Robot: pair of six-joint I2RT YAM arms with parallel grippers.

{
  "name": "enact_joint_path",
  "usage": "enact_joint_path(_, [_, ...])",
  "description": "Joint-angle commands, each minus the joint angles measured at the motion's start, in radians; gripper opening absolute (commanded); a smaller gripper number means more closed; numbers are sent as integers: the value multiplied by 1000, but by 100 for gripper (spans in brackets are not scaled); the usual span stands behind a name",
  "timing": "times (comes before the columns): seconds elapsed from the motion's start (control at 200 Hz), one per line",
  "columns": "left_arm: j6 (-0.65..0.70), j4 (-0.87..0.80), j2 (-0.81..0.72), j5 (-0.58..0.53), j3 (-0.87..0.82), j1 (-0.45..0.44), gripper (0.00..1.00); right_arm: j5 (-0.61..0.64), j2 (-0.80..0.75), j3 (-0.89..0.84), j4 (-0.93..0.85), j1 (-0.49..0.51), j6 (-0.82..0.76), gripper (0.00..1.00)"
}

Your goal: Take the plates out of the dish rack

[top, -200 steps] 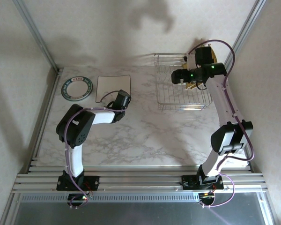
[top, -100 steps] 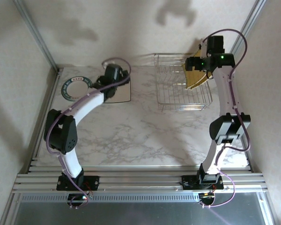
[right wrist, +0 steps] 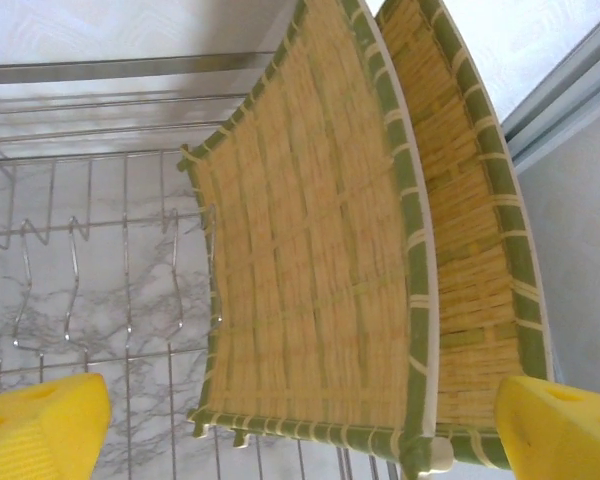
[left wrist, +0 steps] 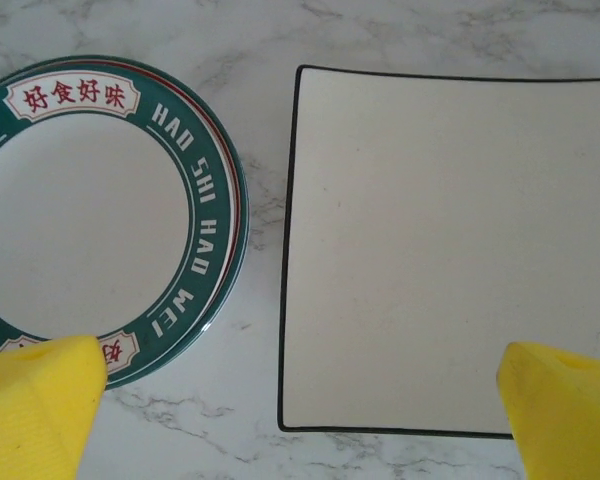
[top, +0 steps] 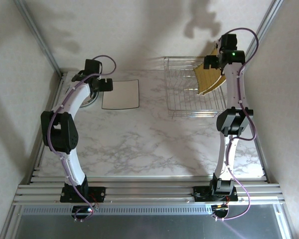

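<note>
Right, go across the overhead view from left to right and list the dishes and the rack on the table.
round plate → white square plate → dish rack → yellow plates, standing in the rack's right end

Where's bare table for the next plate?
Bare marble between the white square plate and the dish rack, and across the near half. Crowded: far-left corner, round plate beside the square one; yellow plates at the rack's right end.

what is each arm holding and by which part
Nothing: left jaws open over the round plate and white square plate, right jaws open before the yellow plates in the dish rack.
</note>
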Motion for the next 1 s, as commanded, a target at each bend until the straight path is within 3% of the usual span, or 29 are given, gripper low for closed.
enact_joint_path(0.0, [31, -18, 14, 43, 12, -4, 100, 38, 14, -2, 36, -14, -9, 98])
enact_joint_path(0.165, [28, -6, 46, 52, 23, -3, 99, 17, 50, -5, 36, -14, -5, 97])
enact_joint_path(0.275, [28, -7, 55, 52, 25, -1, 99, -13, 59, -10, 42, -12, 5, 85])
enact_joint_path(0.536, [21, -2, 56, 62, 32, 0, 100, -22, 68, -24, 44, -1, 14, 80])
enact_joint_path(0.576, [19, -3, 53, 62, 33, 0, 100, -28, 65, -33, 51, 1, 17, 75])
enact_joint_path(0.641, [19, 2, 47, 63, 26, 0, 100, -30, 64, -42, 62, 4, 21, 59])
enact_joint_path(0.996, [16, -3, 23, 6, -9, -1, 100, 55, 51, -53, 57, 32, 43, 30])
